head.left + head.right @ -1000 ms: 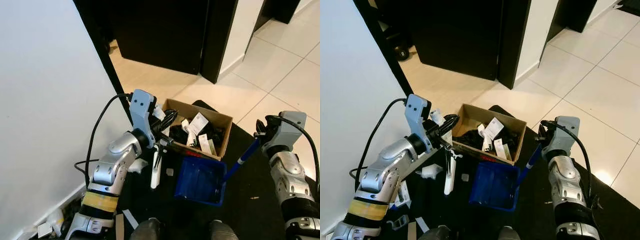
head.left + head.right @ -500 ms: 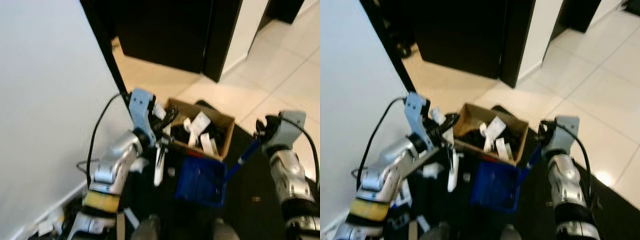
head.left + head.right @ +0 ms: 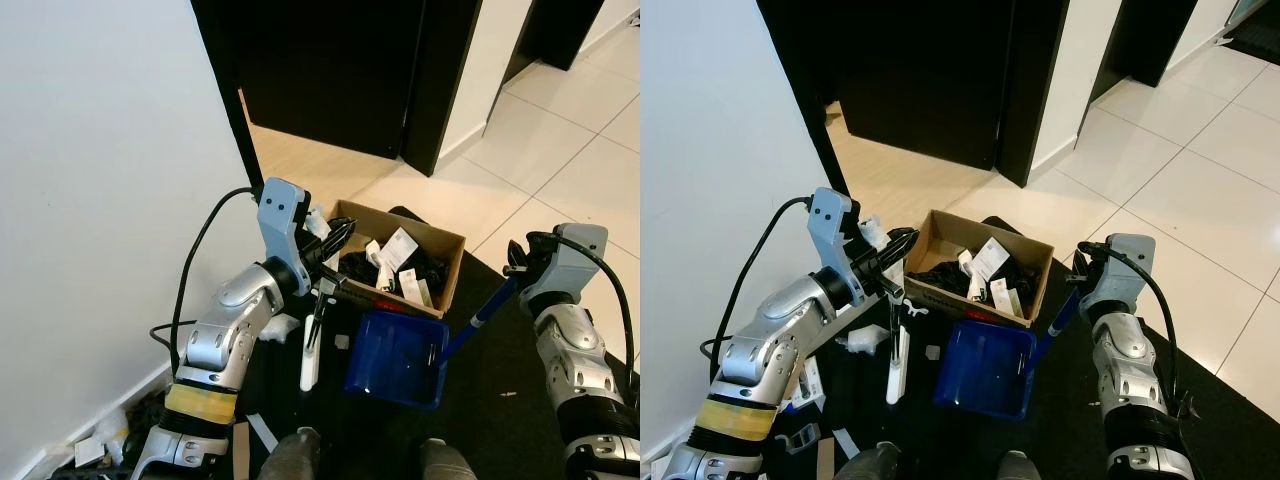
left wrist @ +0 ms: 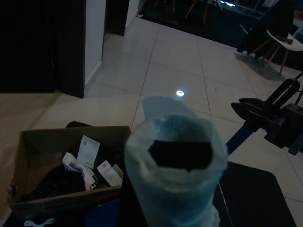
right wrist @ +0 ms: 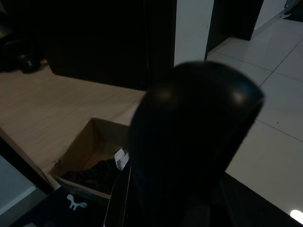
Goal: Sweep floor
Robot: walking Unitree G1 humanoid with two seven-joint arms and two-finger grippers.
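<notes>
My left gripper is shut on the top of a white hand brush, which hangs upright with its tip low over the black mat, just left of the dustpan. Its white-wrapped handle end looms close in the left wrist view. My right gripper is shut on the blue handle of a blue dustpan. The pan sits tilted on the mat, right in front of the cardboard box. In the right wrist view the dark handle end covers the fingers.
An open cardboard box holds black and white rubbish. A white wall runs along the left, with scraps at its foot. A dark doorway lies ahead and pale tiles to the right. A black mat is underfoot.
The view shook and blurred, then settled slightly shifted. Both grippers keep their hold; brush and dustpan stay about where they were beside the box.
</notes>
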